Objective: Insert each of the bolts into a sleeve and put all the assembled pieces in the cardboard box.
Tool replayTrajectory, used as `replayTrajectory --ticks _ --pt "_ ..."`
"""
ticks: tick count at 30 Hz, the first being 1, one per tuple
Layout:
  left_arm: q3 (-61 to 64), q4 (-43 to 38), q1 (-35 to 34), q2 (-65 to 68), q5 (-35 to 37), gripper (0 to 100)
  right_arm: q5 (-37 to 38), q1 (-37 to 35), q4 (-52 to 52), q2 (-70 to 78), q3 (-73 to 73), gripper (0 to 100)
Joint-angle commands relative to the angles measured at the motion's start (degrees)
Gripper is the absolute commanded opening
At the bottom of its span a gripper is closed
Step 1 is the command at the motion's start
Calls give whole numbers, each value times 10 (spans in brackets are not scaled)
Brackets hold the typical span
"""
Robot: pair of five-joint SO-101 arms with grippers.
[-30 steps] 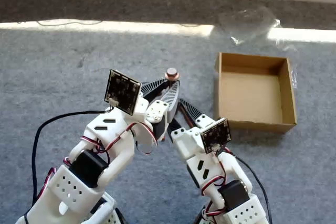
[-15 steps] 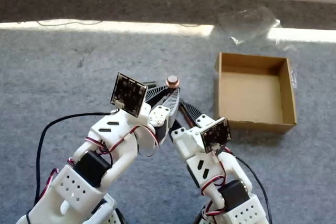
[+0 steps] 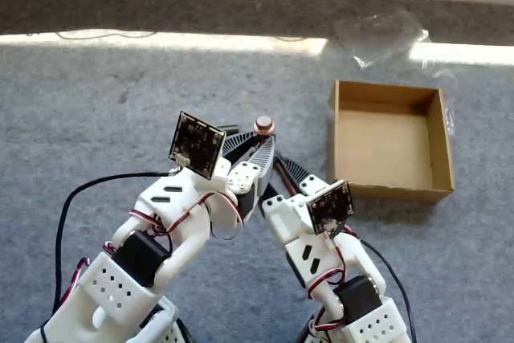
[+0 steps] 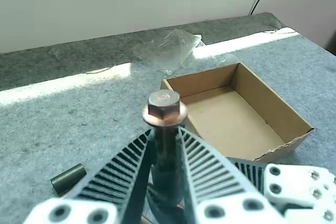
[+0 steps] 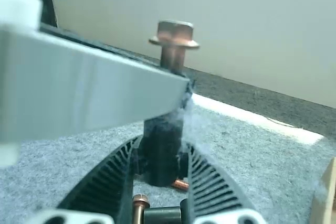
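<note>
**Bolt meets sleeve behind a blur of fingers**

From the left wrist the bolt [image 4: 165, 109] shows its head and shank, its shank running down between the clamped fingers [image 4: 202, 163] of the left gripper [image 4: 165, 135]. From the right wrist one of those fingers [image 5: 89, 93] lies across as a blur and covers the bolt's middle. Whether its tip sits inside the sleeve [image 5: 159, 142] pinched in the right gripper [image 5: 160, 153] cannot be told. From above, that sleeve is hidden under the left gripper. Toward the table's middle, a loose sleeve [image 3: 227, 128] is partly covered by the left wrist's camera board [image 3: 197, 144]. A second bolt [image 5: 138, 205] and the cardboard box [image 5: 324, 198] are cut off in the right wrist view. The left arm [image 3: 144, 263] and right arm [image 3: 337, 279] run off the high view's lower edge.
</note>
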Motion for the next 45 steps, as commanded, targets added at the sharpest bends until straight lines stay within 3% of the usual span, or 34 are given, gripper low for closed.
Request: replayTrajectory --ticks 1,14,20,35,40,45 --pt "-6 -10 -2 -12 11 8 9 19 -12 -7 72 4" --pt "-6 -10 0 -12 11 8 6 28 -12 -7 72 4" --pt "-6 14 2 -11 11 114 6 28 -13 -7 72 4" --pt "-9 19 -3 -11 8 120 6 28 -13 -7 72 4" --pt "-7 19 -3 -11 -84 120 6 28 -13 -7 72 4" --pt "-9 14 -3 -11 -99 120 6 28 -13 -7 72 4"
